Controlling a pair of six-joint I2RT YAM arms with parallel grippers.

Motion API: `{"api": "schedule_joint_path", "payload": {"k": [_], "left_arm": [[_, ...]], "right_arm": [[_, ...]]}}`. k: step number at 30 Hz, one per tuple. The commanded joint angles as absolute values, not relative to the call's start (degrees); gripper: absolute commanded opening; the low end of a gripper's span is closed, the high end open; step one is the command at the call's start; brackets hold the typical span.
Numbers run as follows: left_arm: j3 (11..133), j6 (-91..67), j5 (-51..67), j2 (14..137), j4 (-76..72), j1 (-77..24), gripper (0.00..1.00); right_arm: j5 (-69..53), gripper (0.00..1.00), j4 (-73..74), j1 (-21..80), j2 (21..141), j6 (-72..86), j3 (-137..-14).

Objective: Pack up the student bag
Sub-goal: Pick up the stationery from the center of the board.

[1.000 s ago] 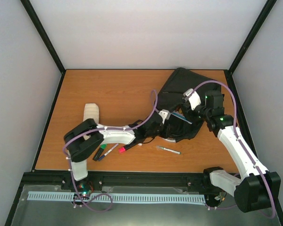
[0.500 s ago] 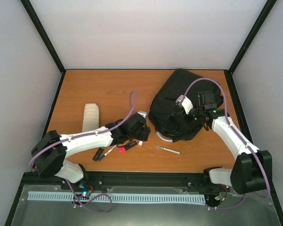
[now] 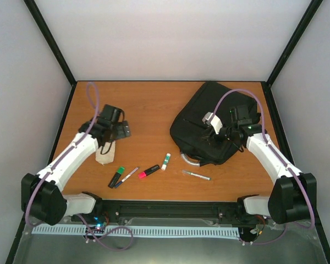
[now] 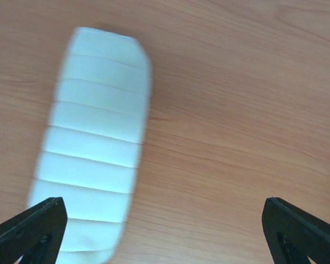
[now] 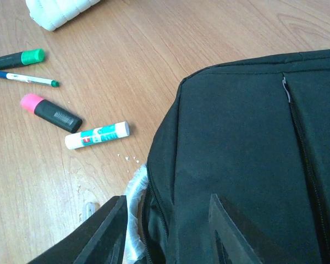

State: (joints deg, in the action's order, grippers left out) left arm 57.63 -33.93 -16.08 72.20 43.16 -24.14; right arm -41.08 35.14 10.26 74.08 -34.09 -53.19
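Note:
The student bag [image 3: 212,126] is black and lies flat at the right of the table, its pale loop handle [image 3: 190,160] at the near end. My right gripper [image 3: 219,135] hovers over its middle. In the right wrist view the jaws of the right gripper [image 5: 170,234] stand apart over the bag [image 5: 247,148], gripping nothing. My left gripper [image 3: 120,128] is open at the far left, above a white ribbed case [image 3: 105,156]. In the left wrist view the case [image 4: 93,148] lies left of the empty left gripper [image 4: 165,236].
On the wood in front lie a green marker [image 3: 117,176], a thin pen [image 3: 130,174], a pink highlighter [image 3: 149,171], a glue stick [image 3: 165,160] and a silver pen [image 3: 196,175]. The right wrist view shows the glue stick [image 5: 97,135] and highlighter [image 5: 50,112] left of the bag.
My left arm swung away from the bag to the far left and opened wide. The right jaws opened and the bag settled flat. A glue stick now lies by the bag.

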Motion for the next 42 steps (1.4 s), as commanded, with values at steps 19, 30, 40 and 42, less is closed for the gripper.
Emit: {"api": "schedule_joint_path", "payload": {"k": [19,30,40,42], "left_arm": [[58.34,-30.63,-6.17,85.32,50.48,-2.73,0.98],[56.30,-29.62,-3.06,91.76,47.96,-2.73,0.96],[55.37,-29.13,3.84,89.93,44.21,-2.92,0.64],[55.09,-28.95,4.57,87.16,42.89,-3.90,0.56]], "right_arm": [[-44.56,0.49,37.08,10.32,70.97,-35.46,-55.08],[-44.65,0.50,37.44,10.37,70.93,-35.85,-55.21],[-45.09,0.51,37.62,10.32,70.93,-36.08,-55.25],[-45.09,0.50,37.57,10.33,71.08,-36.02,-55.25]]}}
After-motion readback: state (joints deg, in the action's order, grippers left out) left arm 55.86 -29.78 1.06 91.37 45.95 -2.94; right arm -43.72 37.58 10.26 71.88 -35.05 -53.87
